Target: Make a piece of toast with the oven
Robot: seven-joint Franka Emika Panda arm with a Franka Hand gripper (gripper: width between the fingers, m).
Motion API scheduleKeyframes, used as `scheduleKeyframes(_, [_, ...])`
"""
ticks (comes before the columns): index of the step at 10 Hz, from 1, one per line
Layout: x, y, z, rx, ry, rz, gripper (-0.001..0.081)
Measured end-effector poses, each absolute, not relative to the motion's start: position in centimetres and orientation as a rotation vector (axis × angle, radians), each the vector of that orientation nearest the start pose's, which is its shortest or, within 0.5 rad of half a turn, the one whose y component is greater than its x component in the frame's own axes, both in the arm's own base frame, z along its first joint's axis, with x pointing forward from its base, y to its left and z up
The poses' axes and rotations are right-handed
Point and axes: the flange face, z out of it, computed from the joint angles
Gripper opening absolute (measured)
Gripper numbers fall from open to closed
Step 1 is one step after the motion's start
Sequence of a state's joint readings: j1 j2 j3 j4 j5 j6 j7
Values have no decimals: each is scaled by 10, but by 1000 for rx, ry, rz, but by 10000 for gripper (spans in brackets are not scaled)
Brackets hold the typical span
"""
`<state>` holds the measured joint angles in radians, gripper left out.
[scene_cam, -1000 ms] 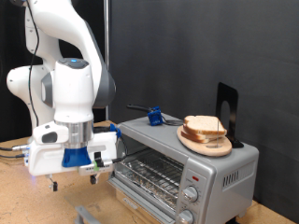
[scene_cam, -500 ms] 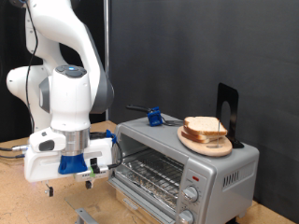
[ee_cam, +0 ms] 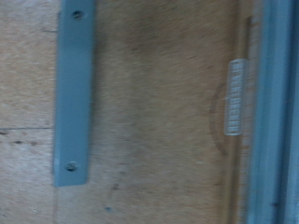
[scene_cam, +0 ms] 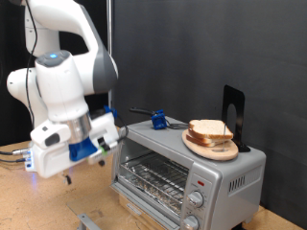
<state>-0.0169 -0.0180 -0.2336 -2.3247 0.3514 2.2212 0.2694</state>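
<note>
The piece of toast [scene_cam: 210, 131] lies on a round wooden plate [scene_cam: 204, 148] on top of the silver oven [scene_cam: 223, 172] at the exterior view's right. The oven's front stands open, showing the wire rack [scene_cam: 153, 176]. My gripper [scene_cam: 65, 175] hangs at the exterior view's left, tilted, apart from the oven front and above the wooden table; nothing shows between its fingers. In the wrist view the fingers do not show. That view holds a grey-blue bar [ee_cam: 73, 93] with screws over the wood surface and a glassy edge [ee_cam: 271, 112].
A blue-handled tool [scene_cam: 157, 120] and a black upright stand [scene_cam: 232, 115] sit on the oven's top. Round knobs [scene_cam: 197, 198] run down the oven's right front. A grey bar [scene_cam: 88, 221] lies low before the oven. A dark curtain hangs behind.
The arm has lifted a little and the hand has tilted. The toast and plate have not moved.
</note>
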Motion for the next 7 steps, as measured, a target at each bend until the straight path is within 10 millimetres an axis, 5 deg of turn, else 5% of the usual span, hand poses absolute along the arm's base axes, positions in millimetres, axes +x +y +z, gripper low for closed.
scheduleKeyframes(4, [462,-117,409,-2526,795,77,808])
scheduleKeyframes(7, [450,-115,450,-2492,853,34,808])
